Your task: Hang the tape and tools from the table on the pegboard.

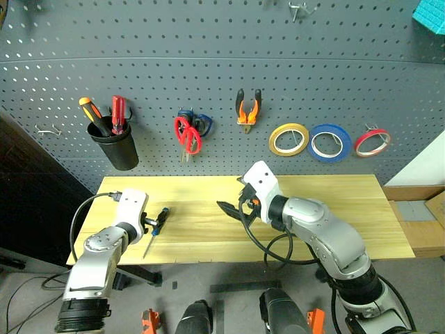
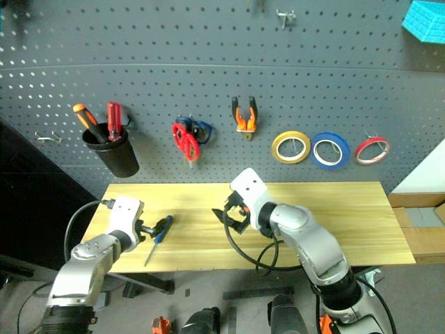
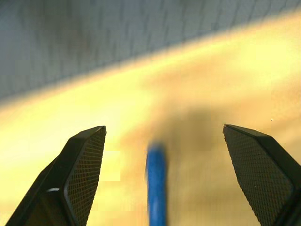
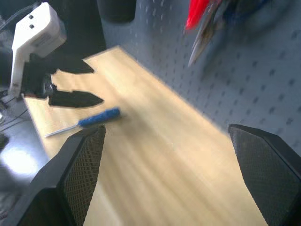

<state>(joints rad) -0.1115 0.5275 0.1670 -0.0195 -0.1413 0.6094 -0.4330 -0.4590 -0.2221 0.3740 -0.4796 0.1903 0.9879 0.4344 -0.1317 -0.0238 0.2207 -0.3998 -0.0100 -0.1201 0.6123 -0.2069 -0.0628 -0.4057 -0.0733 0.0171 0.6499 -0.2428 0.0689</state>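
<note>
Screwdriver (image 1: 156, 228) lies diagonally, handle toward pegboard (image 1: 208, 62); both tools gape, empty.

Workshop: tool-hung pegboard (image 1: 222, 62), wooden table (image 1: 334, 209)

Floor: grey, with black cables (image 1: 17, 282) at the left.
Right edge: pale wall (image 1: 424, 167); cardboard boxes (image 1: 424, 223) stood below.
Corner: teal object (image 1: 431, 15).
</note>
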